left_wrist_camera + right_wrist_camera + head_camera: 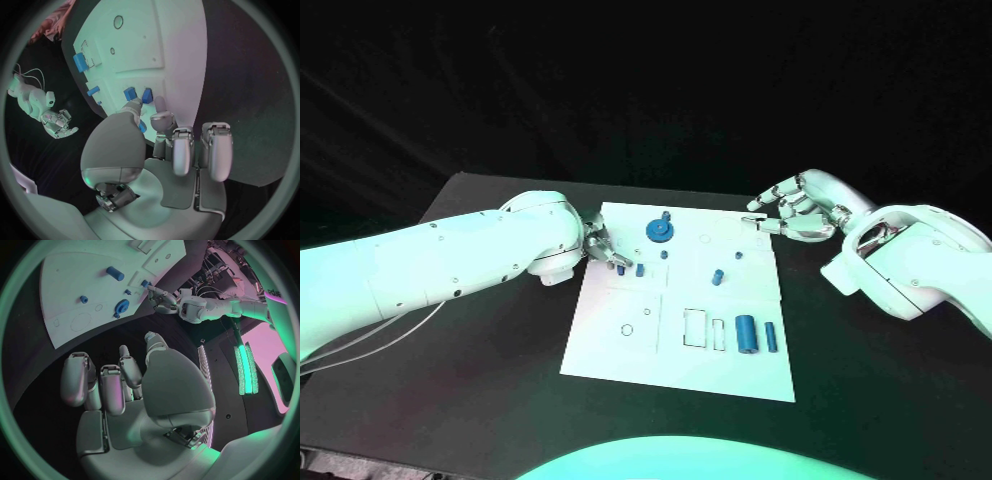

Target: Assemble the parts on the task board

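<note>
The task board [678, 350] is lying in the middle of the black table [473, 400]. The left hand [604, 247] is reaching onto its left edge, fingertips at two small blue parts [629, 268]. The right hand [795, 216] is hovering at the board's far right corner, fingers curled and holding nothing. A blue gear-shaped part [658, 232] is standing near the far edge, and a blue cylinder [747, 334] is lying on the near right area

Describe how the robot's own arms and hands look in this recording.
Both arms are smooth, glossy white shells with rounded joint housings and small dark screw holes. A thin pale cable loops below the left arm. The right arm ends, like the left, in a silver metallic many-fingered robot hand: left, right.
</note>
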